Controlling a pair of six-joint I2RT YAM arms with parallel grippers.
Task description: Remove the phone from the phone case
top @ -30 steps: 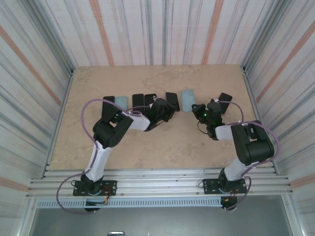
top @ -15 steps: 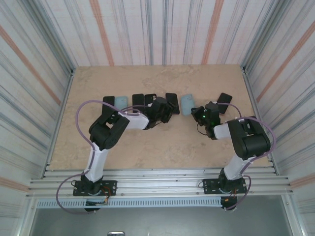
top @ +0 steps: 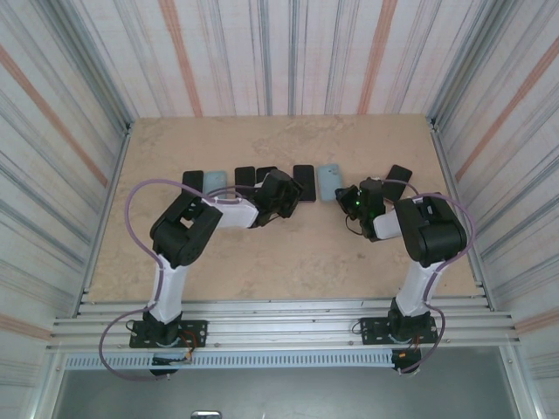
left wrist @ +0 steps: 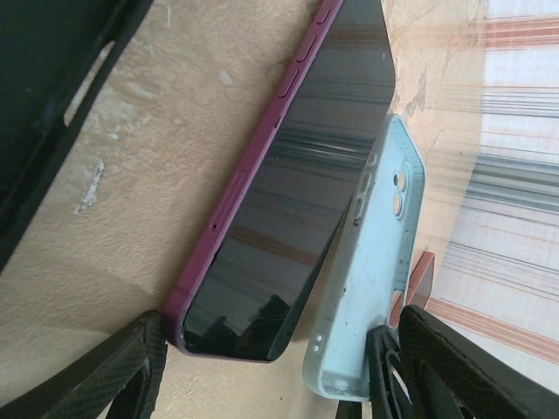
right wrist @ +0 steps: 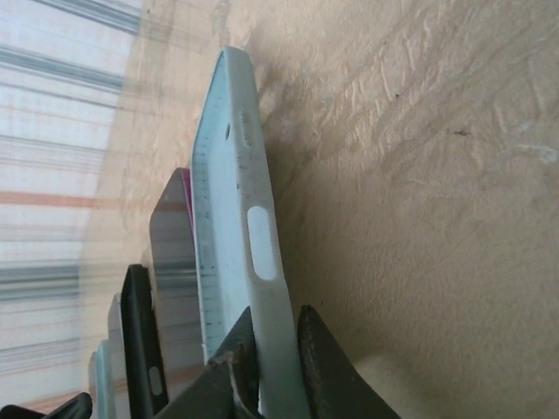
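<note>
From my station, the phone (top: 303,182) lay out of the case (top: 328,182), flat on the counter (top: 262,253) with its dark screen up. It sat in the row of handsets and cases across the middle of the counter. The pale blue case was just beside it on the right, and their long edges did not quite touch.

In the left wrist view I saw the phone (left wrist: 297,192) with its maroon rim. The case (left wrist: 367,288) lay just beyond its far edge, the camera cutout showing. The left pincer (left wrist: 279,349) stood wide open. Its two dark fingers (left wrist: 122,375) were set well apart on either side of the near ends of phone and case, and it held nothing. A black case (left wrist: 52,87) lay apart from the phone, across a strip of bare counter.

In the right wrist view the right pincer (right wrist: 275,349) was nearly closed. One long wall of the case (right wrist: 231,201) was pinched between its fingertips (right wrist: 319,358). The case was lying nearly flat. Behind it I could see the phone's screen (right wrist: 175,262), then another black case (right wrist: 140,332).

From above, the left pincer (top: 284,188) hung just left of the phone and the right pincer (top: 349,199) sat at the case's right side.
</note>
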